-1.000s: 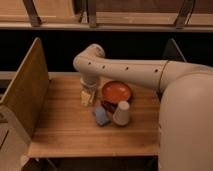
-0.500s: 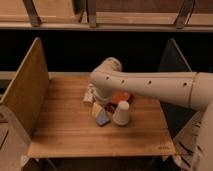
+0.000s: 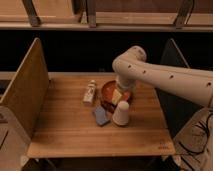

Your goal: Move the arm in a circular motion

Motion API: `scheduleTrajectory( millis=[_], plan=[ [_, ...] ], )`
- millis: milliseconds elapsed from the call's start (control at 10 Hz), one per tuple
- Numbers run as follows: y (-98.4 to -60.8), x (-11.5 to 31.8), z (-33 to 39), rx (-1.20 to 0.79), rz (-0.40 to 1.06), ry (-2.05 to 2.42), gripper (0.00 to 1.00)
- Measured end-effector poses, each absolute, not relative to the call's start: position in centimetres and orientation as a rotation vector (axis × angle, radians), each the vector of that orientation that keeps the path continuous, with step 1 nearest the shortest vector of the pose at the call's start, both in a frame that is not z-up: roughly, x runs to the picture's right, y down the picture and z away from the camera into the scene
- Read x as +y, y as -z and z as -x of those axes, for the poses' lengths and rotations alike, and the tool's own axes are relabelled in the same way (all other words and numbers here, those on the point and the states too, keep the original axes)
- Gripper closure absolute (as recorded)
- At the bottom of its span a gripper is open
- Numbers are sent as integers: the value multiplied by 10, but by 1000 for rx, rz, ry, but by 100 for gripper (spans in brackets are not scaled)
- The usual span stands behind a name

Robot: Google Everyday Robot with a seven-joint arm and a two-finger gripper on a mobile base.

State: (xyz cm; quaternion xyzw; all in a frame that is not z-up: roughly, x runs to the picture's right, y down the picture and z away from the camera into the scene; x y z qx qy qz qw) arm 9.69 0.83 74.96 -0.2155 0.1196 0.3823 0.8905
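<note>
**One arm over the bowl, circle unfinished by the look of it**

Camera view: a single cream-white arm [image 3: 165, 75] reaches in from the right across the wooden table [image 3: 65, 132], its rounded elbow [image 3: 131, 59] above the table's far right part and the last segment turning down from there. The pale yellowish gripper [image 3: 117, 96] hangs over the reddish bowl [image 3: 107, 93], just inside its rim as seen from here. Whether its fingers are apart or together I cannot tell, and nothing appears to be held.

How far along: a circular sweep leaves no mark on the table, so one moment cannot show how much of the loop is traced. My judgement is that the arm is somewhere on the circle, poised above the cluster of objects and not parked aside; the rest of the loop, and a return to wherever it began, is probably left.

Counted: one arm, one gripper, one reddish bowl, one white upturned cup [image 3: 121, 113] just in front of the bowl, one blue flat object [image 3: 101, 116] beside the cup, one small pale packet [image 3: 90, 92] left of the bowl. Two upright side panels flank the table, a tan one at left [image 3: 25, 92] and a dark one at right [image 3: 172, 65].
</note>
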Motion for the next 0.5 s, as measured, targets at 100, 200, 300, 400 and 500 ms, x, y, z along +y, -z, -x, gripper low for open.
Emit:
scheduleTrajectory(
  millis=[100, 200, 300, 400, 500],
  plan=[
    [-758, -7, -85, 247, 445, -764, 20],
    [-766, -17, -71, 241, 448, -735, 20],
    [-774, -26, -44, 219, 467, -695, 20],
    [-778, -26, -29, 206, 489, -678, 20],
    [-779, -24, -15, 194, 508, -670, 20]
  ],
)
